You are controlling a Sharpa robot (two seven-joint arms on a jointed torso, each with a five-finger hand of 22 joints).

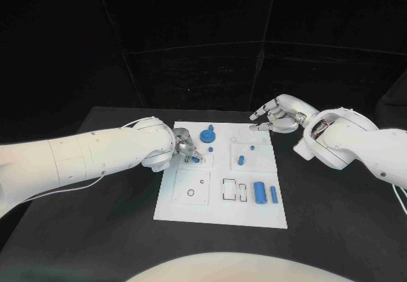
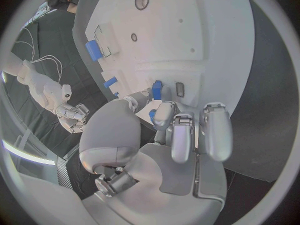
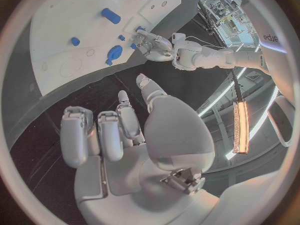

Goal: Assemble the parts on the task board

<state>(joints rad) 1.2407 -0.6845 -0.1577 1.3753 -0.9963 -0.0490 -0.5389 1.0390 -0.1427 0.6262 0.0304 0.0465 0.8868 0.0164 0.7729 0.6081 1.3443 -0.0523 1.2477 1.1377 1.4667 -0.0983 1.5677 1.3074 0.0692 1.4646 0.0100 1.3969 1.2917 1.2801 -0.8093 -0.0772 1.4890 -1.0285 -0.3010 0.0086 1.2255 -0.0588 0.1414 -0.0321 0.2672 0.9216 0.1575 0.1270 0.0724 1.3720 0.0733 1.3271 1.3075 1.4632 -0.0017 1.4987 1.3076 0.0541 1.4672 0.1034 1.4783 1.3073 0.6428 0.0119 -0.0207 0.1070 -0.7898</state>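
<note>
- The board (image 1: 222, 200) lies mid-tabletop (image 1: 339, 235), its long axis running 12 to 6 o'clock; bare black tabletop surrounds all four edges.
- The left robot hand (image 1: 185, 150) sits over the board's 9 o'clock edge, fingertips pinching a small blue part (image 2: 157, 90) at a slot; the left wrist view shows this contact.
- The right robot hand (image 1: 280, 116) hovers off the board's 1 o'clock corner, fingers apart, holding nothing.
- Two blue cylinders (image 1: 260, 192) lie at 4 o'clock, pointing 12 to 6.
- A blue gear (image 1: 207, 137) sits near 12 o'clock.
</note>
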